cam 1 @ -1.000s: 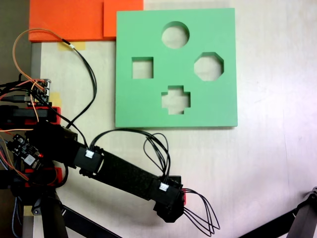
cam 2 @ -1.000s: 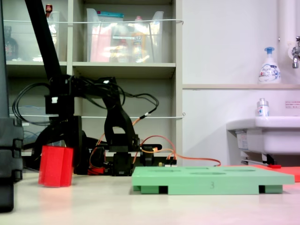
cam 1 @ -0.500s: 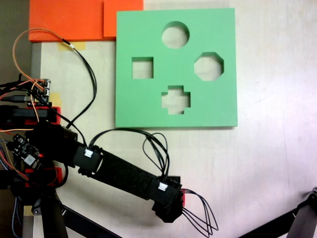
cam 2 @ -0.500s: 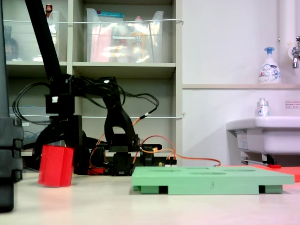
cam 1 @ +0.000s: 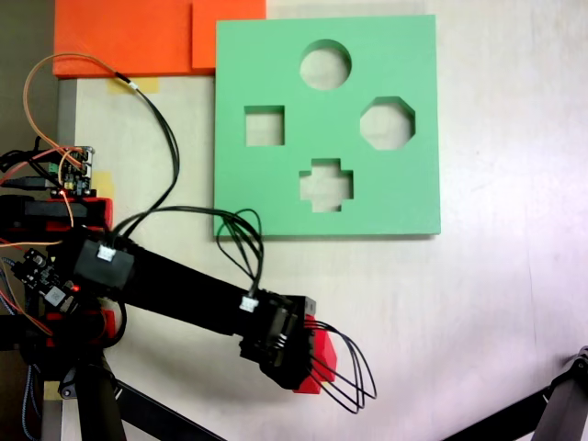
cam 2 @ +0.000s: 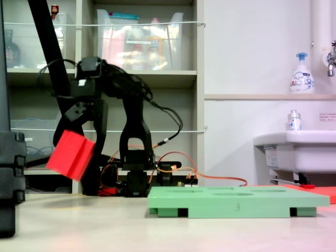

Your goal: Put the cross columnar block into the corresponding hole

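The cross columnar block, bright red, hangs tilted well above the table, left of the board. From above the cross columnar block peeks out red under the arm's head. My gripper is shut on its top; from above my gripper sits low in the picture, below the board's near edge. The green board lies flat with four cutouts. Its plus-shaped corresponding hole is the one nearest my gripper and has nothing in it. From the side the board shows as a low slab to the right.
Orange foam sheets lie at the top left beside the board. Circuit boards and wires crowd the arm's base on the left. A black stand leg enters at the bottom right. A dark post stands at the left edge.
The arm has lifted the red block off the table and tilted it. From above, the head has shifted slightly left and the upper arm has swung.
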